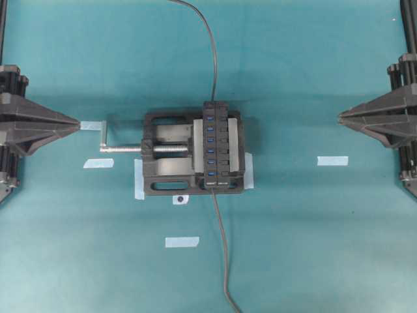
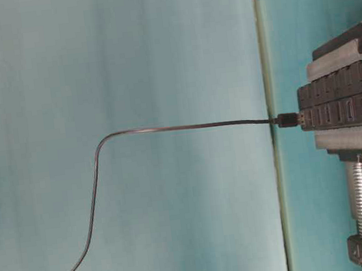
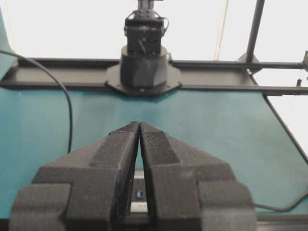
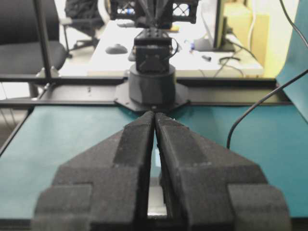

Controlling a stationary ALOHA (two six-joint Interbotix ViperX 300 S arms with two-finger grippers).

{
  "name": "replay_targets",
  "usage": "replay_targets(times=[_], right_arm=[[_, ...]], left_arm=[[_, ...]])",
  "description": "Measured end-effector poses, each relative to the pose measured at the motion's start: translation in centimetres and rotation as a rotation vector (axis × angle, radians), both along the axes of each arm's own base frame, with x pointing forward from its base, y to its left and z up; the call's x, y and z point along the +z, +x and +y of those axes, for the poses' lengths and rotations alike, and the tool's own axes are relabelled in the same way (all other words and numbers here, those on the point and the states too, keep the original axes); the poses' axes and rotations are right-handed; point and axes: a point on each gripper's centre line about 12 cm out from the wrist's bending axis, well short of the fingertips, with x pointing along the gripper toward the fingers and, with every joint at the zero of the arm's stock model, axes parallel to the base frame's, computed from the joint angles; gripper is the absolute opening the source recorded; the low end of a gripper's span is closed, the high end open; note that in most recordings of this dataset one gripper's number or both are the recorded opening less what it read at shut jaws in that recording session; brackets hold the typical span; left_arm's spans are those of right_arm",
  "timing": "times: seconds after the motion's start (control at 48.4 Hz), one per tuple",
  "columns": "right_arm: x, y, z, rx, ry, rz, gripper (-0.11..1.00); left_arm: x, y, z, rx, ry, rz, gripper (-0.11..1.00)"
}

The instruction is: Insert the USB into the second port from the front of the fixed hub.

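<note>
Teal table (image 1: 313, 248): fixed hub (image 1: 215, 145) clamped in bench vise (image 1: 171, 154) at centre; left gripper (image 1: 79, 124), right gripper (image 1: 339, 117) flank vise, well apart, jaws together, empty.

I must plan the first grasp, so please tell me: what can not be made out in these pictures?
- Overhead: the lower cable runs off the bottom edge, so its end is cut off.
- Left wrist: the shut left gripper hides nearly all of the fixed hub.
- Right wrist: the shut right gripper hides it too.
- Table-level: the right edge cuts the hub off.
</note>
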Motion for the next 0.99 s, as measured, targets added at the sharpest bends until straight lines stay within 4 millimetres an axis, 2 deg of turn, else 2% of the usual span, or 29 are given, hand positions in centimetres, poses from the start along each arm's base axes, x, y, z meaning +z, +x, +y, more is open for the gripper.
replay_targets(times=[0.062, 0.124, 0.269, 0.765, 0.993], right_arm=[[-0.3, 0.0, 0.0, -0.001, 0.004, 0.006, 0.17], [-0.6, -0.1, -0.1, -0.005, 0.024, 0.02, 0.07], [-1.5, -0.1, -0.2, -0.01, 0.084, 0.07, -0.02], [-3.2, 0.3, -1.0, -0.055, 0.118, 0.27, -0.02], [-4.5, 1.4, -1.9, -0.102, 0.129, 0.403, -0.02]], left_arm=[[0.1, 0.0, 0.0, -0.001, 0.003, -0.002, 0.07], [0.0, 0.0, 0.0, -0.001, 0.004, 0.0, 0.0], [-0.2, 0.0, 0.0, -0.001, 0.004, 0.025, 0.0], [-2.4, 0.6, 0.0, 0.0, 0.001, 0.213, 0.0], [-4.7, 1.8, 0.0, 0.004, -0.04, 0.342, 0.0]])
